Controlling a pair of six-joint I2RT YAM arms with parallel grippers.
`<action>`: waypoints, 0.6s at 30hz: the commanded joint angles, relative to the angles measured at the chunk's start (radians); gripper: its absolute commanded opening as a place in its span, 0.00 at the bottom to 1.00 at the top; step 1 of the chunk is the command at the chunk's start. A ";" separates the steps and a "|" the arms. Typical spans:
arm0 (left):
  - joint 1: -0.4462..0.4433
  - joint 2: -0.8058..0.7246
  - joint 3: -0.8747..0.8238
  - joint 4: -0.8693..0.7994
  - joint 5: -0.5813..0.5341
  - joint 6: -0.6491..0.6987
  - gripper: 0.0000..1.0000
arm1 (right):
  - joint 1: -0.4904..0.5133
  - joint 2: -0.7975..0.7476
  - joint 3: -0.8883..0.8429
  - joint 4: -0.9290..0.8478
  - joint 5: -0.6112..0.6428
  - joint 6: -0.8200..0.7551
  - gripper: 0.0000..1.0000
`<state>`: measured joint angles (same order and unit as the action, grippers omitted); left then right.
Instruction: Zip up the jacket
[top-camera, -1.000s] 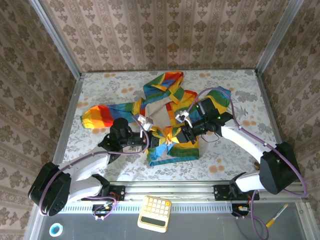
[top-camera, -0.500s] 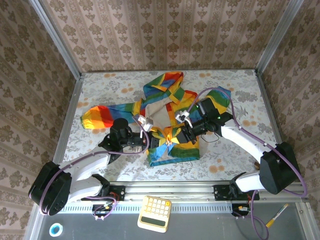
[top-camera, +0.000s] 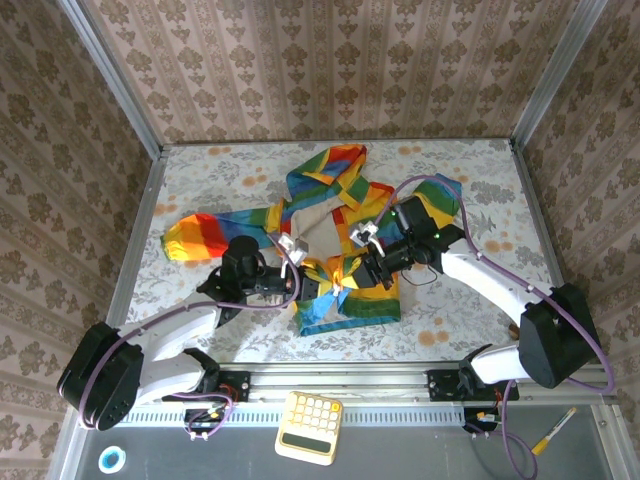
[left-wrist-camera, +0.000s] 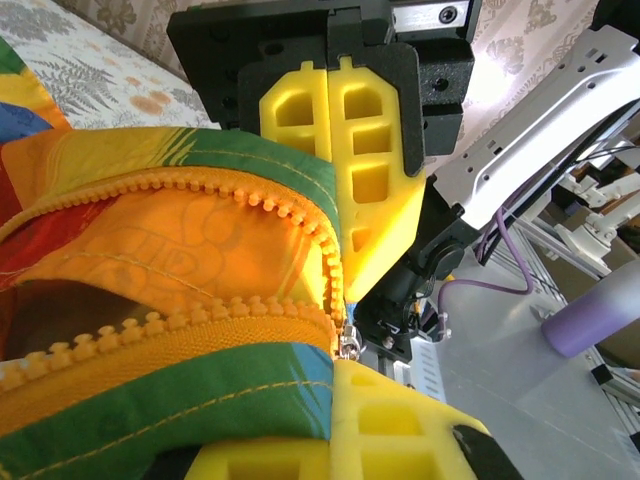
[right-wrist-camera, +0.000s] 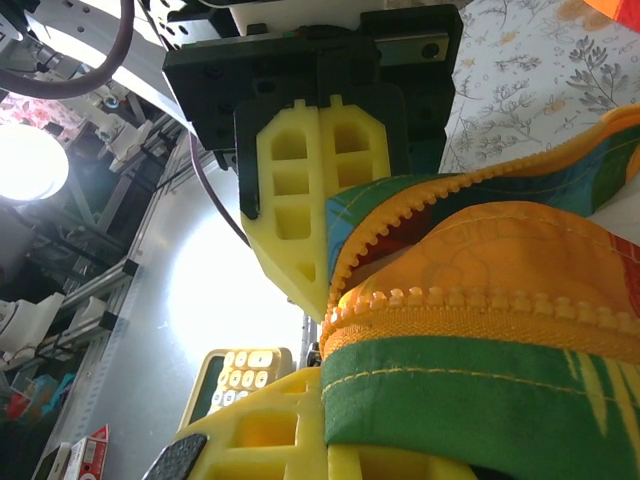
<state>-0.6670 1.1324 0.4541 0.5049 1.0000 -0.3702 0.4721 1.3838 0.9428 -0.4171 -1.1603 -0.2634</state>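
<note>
The rainbow-striped jacket (top-camera: 335, 195) lies spread at the table's middle, beige lining showing at the chest. Its lower front is bunched between the two grippers. My left gripper (top-camera: 303, 268) is shut on the jacket's front edge beside the orange zipper teeth (left-wrist-camera: 200, 330). In the left wrist view the green and orange cloth is pinched between the yellow fingers (left-wrist-camera: 340, 150). My right gripper (top-camera: 350, 266) is shut on the opposite zipper edge. In the right wrist view the green hem (right-wrist-camera: 480, 400) and the zipper teeth (right-wrist-camera: 470, 300) run between its yellow fingers (right-wrist-camera: 300, 200). A small metal piece sits at the left gripper (left-wrist-camera: 345, 335).
Patterned walls and metal posts close in the floral table (top-camera: 450, 320) on three sides. A yellow calculator (top-camera: 310, 427) lies on the ledge in front of the arm bases. A tape roll (top-camera: 112, 460) and a pen (top-camera: 553, 430) lie at the near corners.
The jacket's front edges lie about as far apart over the beige lining as before. Both grippers keep their hold and have barely moved.
</note>
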 joint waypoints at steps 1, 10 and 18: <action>-0.006 0.009 0.055 -0.124 0.049 0.071 0.00 | 0.007 0.033 0.049 -0.022 -0.047 -0.024 0.00; -0.023 0.031 0.155 -0.406 0.065 0.213 0.00 | 0.020 0.068 0.060 -0.039 -0.013 -0.012 0.00; -0.016 0.040 0.220 -0.623 -0.058 0.286 0.00 | 0.028 0.065 -0.016 0.127 -0.001 0.086 0.00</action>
<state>-0.6800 1.1694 0.6430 0.0116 0.9977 -0.1444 0.4908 1.4467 0.9565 -0.3977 -1.1492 -0.2283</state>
